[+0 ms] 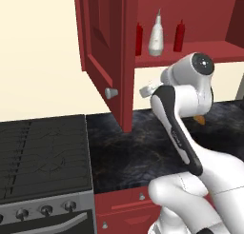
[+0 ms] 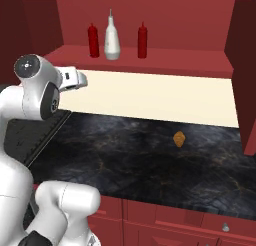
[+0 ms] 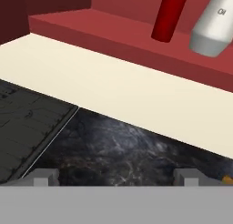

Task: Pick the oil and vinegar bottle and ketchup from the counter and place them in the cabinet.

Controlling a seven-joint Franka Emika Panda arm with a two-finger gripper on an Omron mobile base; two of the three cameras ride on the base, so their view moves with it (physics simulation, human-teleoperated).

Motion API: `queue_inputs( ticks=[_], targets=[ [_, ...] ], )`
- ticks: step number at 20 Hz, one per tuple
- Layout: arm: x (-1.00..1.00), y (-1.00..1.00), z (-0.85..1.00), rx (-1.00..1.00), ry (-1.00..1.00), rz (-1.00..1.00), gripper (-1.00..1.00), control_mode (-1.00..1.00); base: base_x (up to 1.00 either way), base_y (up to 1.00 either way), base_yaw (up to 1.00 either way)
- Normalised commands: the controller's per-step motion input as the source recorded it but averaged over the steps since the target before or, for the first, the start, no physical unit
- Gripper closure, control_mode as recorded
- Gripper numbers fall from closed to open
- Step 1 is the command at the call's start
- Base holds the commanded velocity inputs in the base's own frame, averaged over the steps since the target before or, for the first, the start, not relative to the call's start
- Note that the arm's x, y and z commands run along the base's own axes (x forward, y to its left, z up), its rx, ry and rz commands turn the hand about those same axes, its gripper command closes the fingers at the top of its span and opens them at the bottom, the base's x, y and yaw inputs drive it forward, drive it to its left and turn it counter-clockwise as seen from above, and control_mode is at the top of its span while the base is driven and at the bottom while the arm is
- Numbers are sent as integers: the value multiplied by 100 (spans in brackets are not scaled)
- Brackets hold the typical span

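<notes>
Red cabinet (image 1: 190, 52) in the left base view, door (image 1: 102, 43) swung open with a silver knob (image 1: 111, 92); on its shelf the oil bottle (image 1: 156, 35) stands upright between two red bottles (image 1: 139, 38) (image 1: 179, 35), which one is the ketchup I cannot tell. Arm's elbow crosses in front of the counter (image 1: 124, 154); stove (image 1: 43, 157) left of it. Right base view: same three on the shelf, oil bottle (image 2: 112, 37) in the middle, apart from its neighbours; small orange object (image 2: 179, 138) lies alone on the counter (image 2: 140, 160). Hand view: gripper (image 3: 116, 176) wide, holding nothing, fingertips (image 3: 42, 176) over the counter (image 3: 123, 150); shelf edge, a red bottle (image 3: 168, 16) and the oil bottle (image 3: 214, 27) above.
</notes>
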Motion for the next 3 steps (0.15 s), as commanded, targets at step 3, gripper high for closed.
queue_inputs(
  ticks=[3],
  targets=[
    [-21, 0, -70, 0, 5, 0, -100, -100, 0, 0, 0]
  ],
)
